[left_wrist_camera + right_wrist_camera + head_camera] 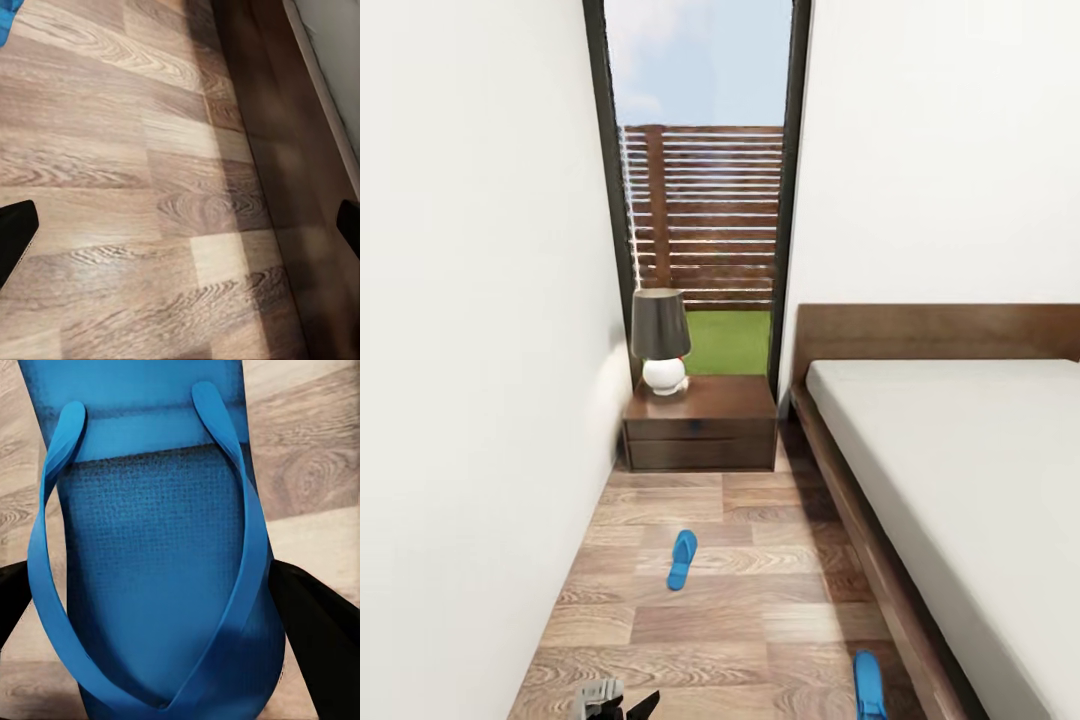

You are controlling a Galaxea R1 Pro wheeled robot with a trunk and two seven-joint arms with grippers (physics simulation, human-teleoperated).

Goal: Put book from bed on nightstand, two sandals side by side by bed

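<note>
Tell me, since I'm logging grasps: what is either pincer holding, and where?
Right pincer holds a blue sandal at its toe end, up off the floor. Left pincer is open over bare floor.

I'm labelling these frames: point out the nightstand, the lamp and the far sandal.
nightstand [700, 425]: head view, upper drawer front.
lamp [660, 323]: head view, dark shade.
far sandal [682, 558]: head view, middle of its blue sole.

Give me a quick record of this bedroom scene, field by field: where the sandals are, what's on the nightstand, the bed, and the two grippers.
far sandal: flat on the floor, mid-aisle
near sandal: held up off the floor beside the bed, straps blue, between the right gripper's fingers
sandals together: apart, not side by side
nightstand: by the window, holds a lamp
bed: visible mattress bare
left gripper: open over bare floor
right gripper: fingers either side of the near sandal; holding it up
</note>
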